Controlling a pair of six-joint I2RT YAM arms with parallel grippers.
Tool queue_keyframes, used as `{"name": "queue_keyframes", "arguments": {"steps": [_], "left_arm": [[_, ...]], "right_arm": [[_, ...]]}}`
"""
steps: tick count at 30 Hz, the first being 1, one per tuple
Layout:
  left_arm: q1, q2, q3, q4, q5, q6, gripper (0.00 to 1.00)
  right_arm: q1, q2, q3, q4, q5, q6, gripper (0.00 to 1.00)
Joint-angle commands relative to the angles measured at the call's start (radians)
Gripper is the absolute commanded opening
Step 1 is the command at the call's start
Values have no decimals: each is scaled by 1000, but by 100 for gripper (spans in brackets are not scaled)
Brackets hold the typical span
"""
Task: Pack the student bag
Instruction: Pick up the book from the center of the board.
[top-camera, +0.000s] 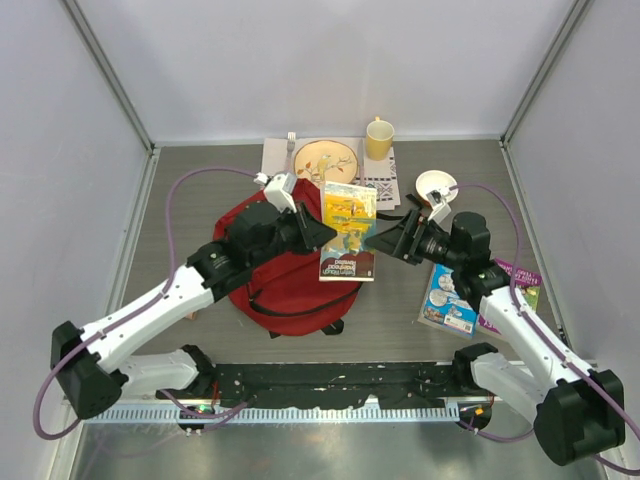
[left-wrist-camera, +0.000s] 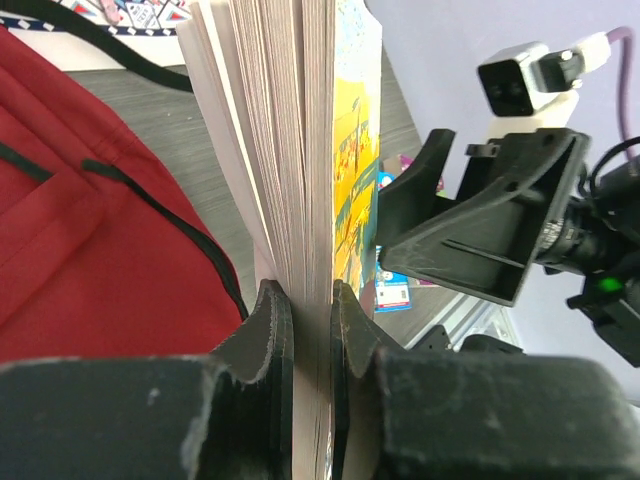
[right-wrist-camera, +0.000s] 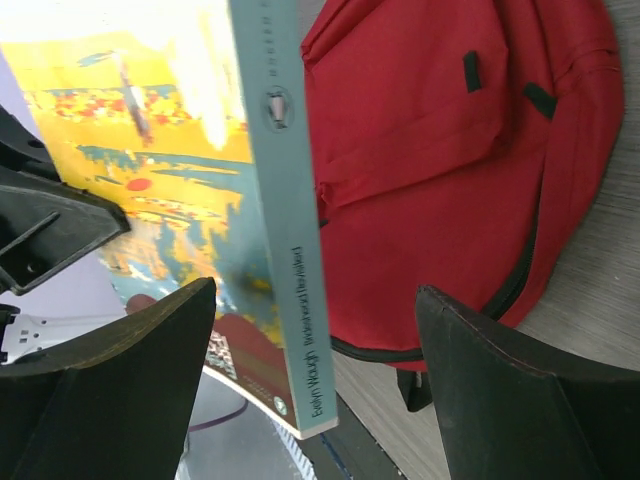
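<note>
Left pincer (left-wrist-camera: 310, 330): narrow, clamped on the page edge of a paperback book (left-wrist-camera: 300, 150).
Right pincer (right-wrist-camera: 315, 350): wide, one finger on each side of the book's spine; I see no contact.
Book position: held in the air over the right edge of the student bag (top-camera: 285, 275), cover up.
Risk 1: my left grip takes only a short stretch of the pages, which fan out beyond it. The book may sag or slide free.
Risk 2: if my left lets go before my right closes, the book drops onto the bag.
Risk 3: I see no open mouth, so the book may have nowhere to go in.
Bag position: flat on the desk (top-camera: 400, 320), front pocket up.
Bag axis: seems to run near to far; which end is the top I cannot tell.
</note>
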Motion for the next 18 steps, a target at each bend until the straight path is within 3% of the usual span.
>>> {"name": "queue_keyframes", "arguments": {"steps": [1, 12, 15, 18], "left_arm": [[0, -113, -26, 150, 11, -48, 0], [0, -173, -129, 267, 94, -69, 0], [0, -176, -134, 276, 120, -65, 0], [-2, -193, -146, 269, 111, -60, 0]], "right_arm": [[35, 2, 0, 116, 24, 22, 86], [156, 106, -46, 420, -76, 194, 85], [170, 111, -74, 496, -83, 234, 78], [170, 94, -93, 529, -82, 244, 63]]}}
